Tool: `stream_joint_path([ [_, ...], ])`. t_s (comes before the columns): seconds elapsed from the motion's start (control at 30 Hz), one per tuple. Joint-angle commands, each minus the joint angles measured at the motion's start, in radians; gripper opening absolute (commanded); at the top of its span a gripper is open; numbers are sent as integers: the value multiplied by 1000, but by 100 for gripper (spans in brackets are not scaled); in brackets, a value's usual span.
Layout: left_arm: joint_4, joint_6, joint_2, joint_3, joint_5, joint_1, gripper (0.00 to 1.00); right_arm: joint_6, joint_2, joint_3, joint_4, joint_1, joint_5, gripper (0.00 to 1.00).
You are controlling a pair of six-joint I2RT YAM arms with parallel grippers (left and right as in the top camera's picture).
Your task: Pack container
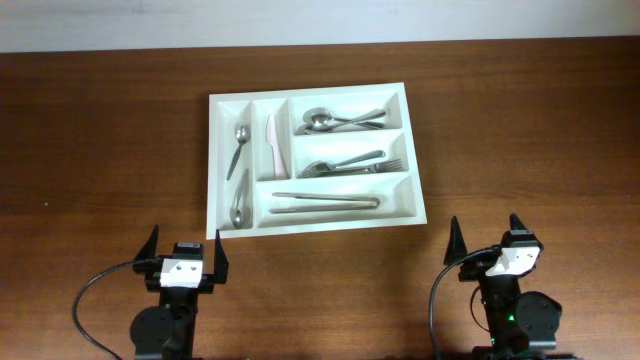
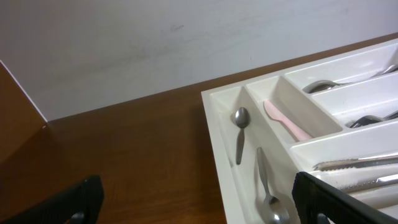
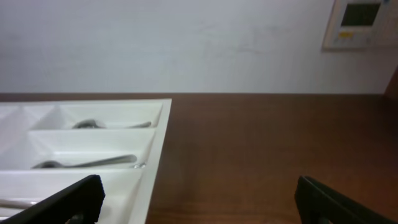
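Looking down on the dark brown wooden table [image 1: 100, 150], I have the large white rectangular plastic cutlery tray [image 1: 228, 112] lying flat at the middle of the far half, slightly askew, close to the left gripper.

I judge the tray light in itself, but carrying a fair load of steel. Its thin moulded walls look stiff enough, though likely to flex if lifted by one corner. The glossy plastic should slide easily on the wood, so I would push it or pinch an outer wall near the middle of a side. I would also keep it level, or the cutlery will slide.

The left gripper [image 1: 185, 238] sits at the near edge, just short of the tray's near left corner. Its black pointed fingers are spread wide and hold nothing. The right gripper [image 1: 485, 228] is parked off the near right corner, equally wide and empty.

The nearest crosswise compartment holds long slim steel pieces [image 1: 325, 201], knives or tongs; I cannot tell which. The middle one holds steel cutlery [image 1: 340, 165], one fork's tines to the right and another piece's head to the left. The farthest holds steel tablespoons [image 1: 325, 121], smooth and rounded. Two small steel teaspoons [image 1: 240, 140] lie in the leftmost upright compartment. A pale pink plastic utensil [image 1: 273, 140], matte and blade-shaped, lies in the upright compartment beside it.
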Motion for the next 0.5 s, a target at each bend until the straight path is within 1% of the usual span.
stream_joint_path([
  [0.0, 3, 12, -7, -9, -3, 3, 99, 12, -12, -31, 5, 11, -5, 99],
  [0.47, 3, 12, -7, -9, -3, 3, 99, 11, -12, -40, 16, 11, -1, 99],
])
